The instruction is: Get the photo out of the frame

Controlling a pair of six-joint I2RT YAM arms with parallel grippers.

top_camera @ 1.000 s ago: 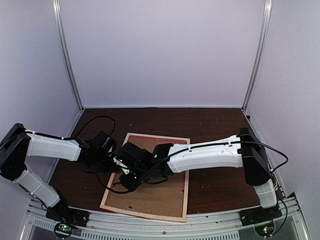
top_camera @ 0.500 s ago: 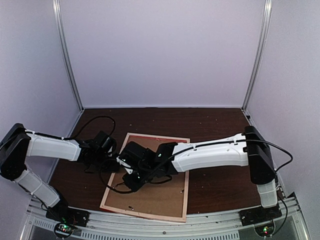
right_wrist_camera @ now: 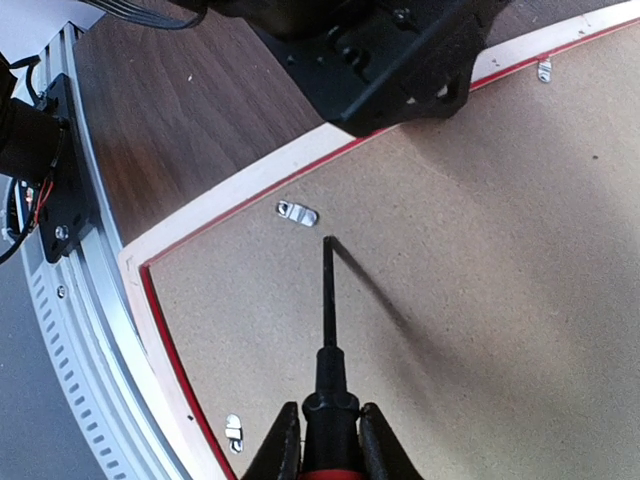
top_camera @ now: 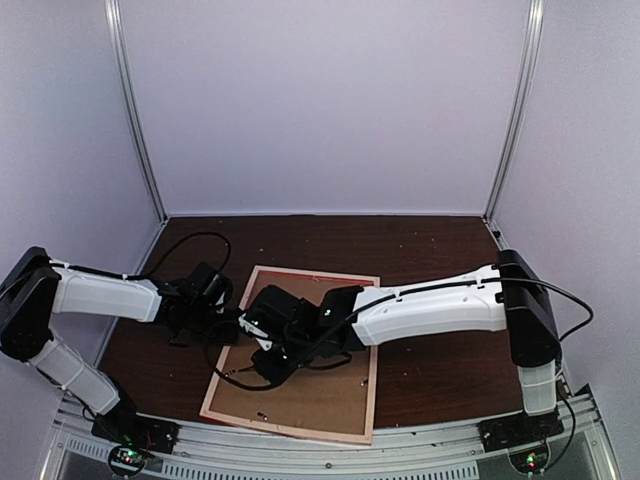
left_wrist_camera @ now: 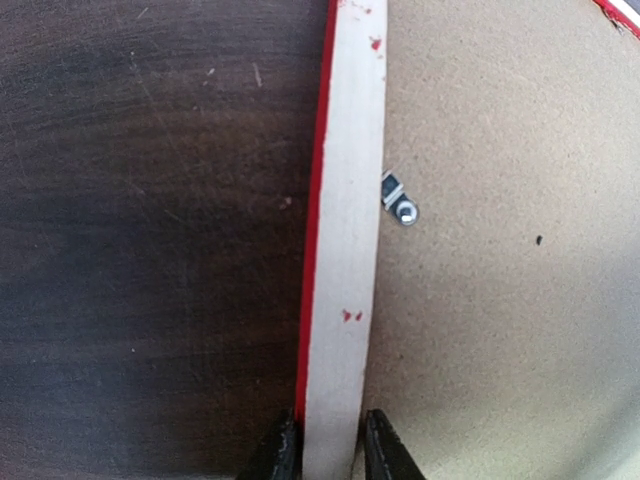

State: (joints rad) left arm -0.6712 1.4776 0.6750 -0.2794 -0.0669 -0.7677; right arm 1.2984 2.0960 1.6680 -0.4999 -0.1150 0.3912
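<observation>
The frame [top_camera: 373, 350] lies face down on the table, pale wood rim up with red sides. The brown backing board [top_camera: 315, 392] fills it and hides the photo. My left gripper [top_camera: 230, 325] is shut on the frame's left rim [left_wrist_camera: 345, 200], one finger on each side [left_wrist_camera: 330, 455]. My right gripper [top_camera: 272, 355] is over the board's left half, shut on a screwdriver [right_wrist_camera: 328, 330] with a black shaft. Its tip is just above the board next to a metal tab [right_wrist_camera: 298, 213] by the rim.
Other metal tabs sit along the rim [right_wrist_camera: 234, 432] [right_wrist_camera: 545, 69] [left_wrist_camera: 398, 200]. The left gripper's black body [right_wrist_camera: 400, 60] is close ahead of the screwdriver. The metal rail [right_wrist_camera: 70, 330] runs along the table's near edge. Dark wood table [top_camera: 440, 370] lies around the frame.
My right arm has shifted slightly right and toward the near edge with the screwdriver. The left gripper has stayed on the rim.
</observation>
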